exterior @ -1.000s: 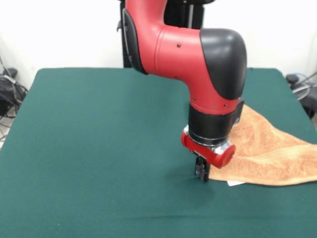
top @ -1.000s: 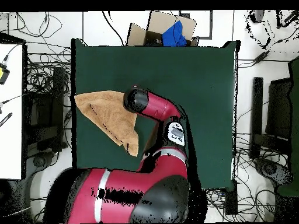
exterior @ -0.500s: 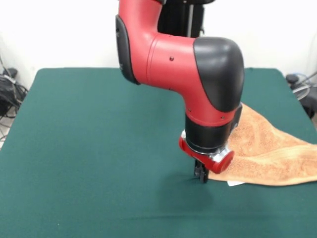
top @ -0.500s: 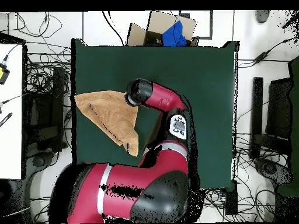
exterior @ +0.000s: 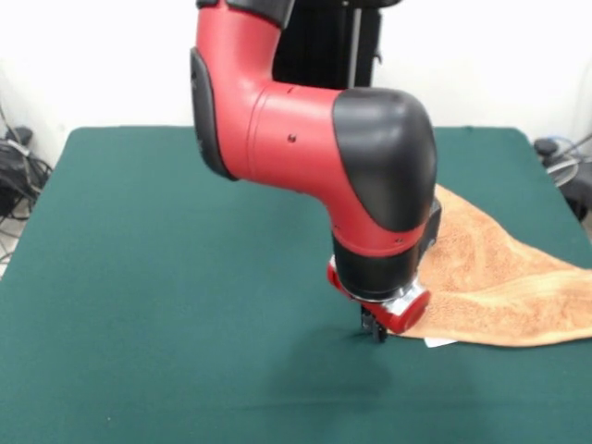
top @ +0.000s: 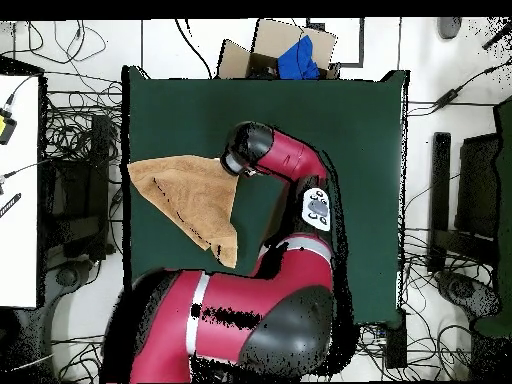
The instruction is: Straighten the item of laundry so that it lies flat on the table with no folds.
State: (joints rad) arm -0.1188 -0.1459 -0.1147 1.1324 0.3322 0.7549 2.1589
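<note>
The orange-tan towel point(exterior: 499, 287) lies crumpled in a rough triangle at the right side of the green table point(exterior: 185, 277), with folds across it and a small white tag point(exterior: 440, 342) at its near edge. My gripper point(exterior: 375, 329) points straight down at the towel's near-left corner, its tips at the table surface. The black and red wrist hides most of it. In the overhead view the towel point(top: 185, 195) lies against the table's point(top: 330, 120) left edge, and the arm's wrist point(top: 248, 152) covers the gripper at the towel's upper right corner.
A cardboard box with a blue item point(top: 290, 55) sits just past the table's top edge in the overhead view. Cables and equipment point(top: 70, 200) surround the table. The towel reaches the right side of the table in the front view.
The arm's elbow and forearm have swung over and the wrist has tilted slightly. The gripper tips stay at the same towel corner. The towel has not moved.
</note>
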